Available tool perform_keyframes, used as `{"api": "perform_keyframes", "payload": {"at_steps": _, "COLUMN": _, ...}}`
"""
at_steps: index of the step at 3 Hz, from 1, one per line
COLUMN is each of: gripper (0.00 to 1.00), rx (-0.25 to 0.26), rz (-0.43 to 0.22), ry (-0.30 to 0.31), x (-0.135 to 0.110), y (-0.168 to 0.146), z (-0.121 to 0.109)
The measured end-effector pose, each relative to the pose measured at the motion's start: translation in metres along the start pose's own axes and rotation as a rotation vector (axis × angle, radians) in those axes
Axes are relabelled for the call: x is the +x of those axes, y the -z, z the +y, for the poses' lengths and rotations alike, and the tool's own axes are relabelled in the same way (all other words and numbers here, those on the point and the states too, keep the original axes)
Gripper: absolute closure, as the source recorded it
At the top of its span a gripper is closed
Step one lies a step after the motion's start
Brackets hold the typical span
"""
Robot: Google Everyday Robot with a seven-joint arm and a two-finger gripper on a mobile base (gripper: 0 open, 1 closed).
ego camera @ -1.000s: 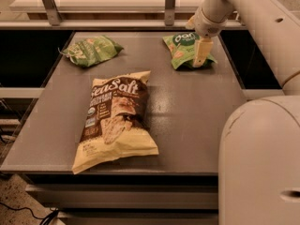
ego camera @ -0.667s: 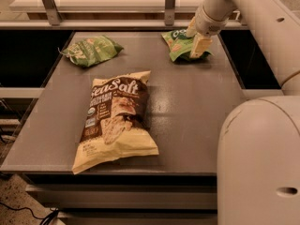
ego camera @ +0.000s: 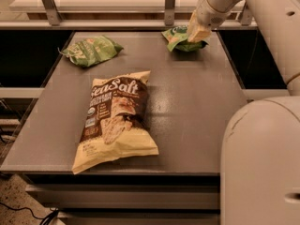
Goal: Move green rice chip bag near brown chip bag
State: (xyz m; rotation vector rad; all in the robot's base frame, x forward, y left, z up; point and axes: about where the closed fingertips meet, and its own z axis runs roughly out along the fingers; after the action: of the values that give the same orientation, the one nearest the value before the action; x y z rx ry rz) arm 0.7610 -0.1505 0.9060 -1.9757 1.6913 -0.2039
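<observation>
The green rice chip bag (ego camera: pixel 178 38) is at the table's far right, crumpled and tilted, and it looks raised slightly off the surface. My gripper (ego camera: pixel 197 33) reaches down from the upper right and is shut on the bag's right side. The brown chip bag (ego camera: pixel 115 118), large and cream-yellow with a dark brown panel and "Sea Salt" lettering, lies flat near the table's front left. It is well apart from the green bag.
A paler green bag (ego camera: pixel 90 50) lies at the far left of the grey table (ego camera: pixel 197 107). A metal rail with posts (ego camera: pixel 170 3) runs behind the table. My white body (ego camera: pixel 262 163) fills the lower right.
The gripper has closed on the green rice chip bag and lifted it up and slightly left from where it lay flat. The other two bags have not moved.
</observation>
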Motion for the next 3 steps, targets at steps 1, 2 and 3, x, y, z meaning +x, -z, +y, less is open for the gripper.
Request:
{"api": "perform_keyframes", "payload": {"at_steps": 1, "gripper": 1.0, "rx": 0.049, "rz": -0.028, "ry": 0.03, "x": -0.012, "y": 0.024, "z": -0.009}}
{"api": "perform_keyframes", "payload": {"at_steps": 2, "gripper": 1.0, "rx": 0.099, "rz": -0.061, "ry": 0.083, "x": -0.03, "y": 0.059, "z": -0.017}}
{"api": "perform_keyframes", "payload": {"at_steps": 3, "gripper": 1.0, "rx": 0.129, "rz": -0.081, "ry": 0.15, "x": -0.05, "y": 0.097, "z": -0.023}}
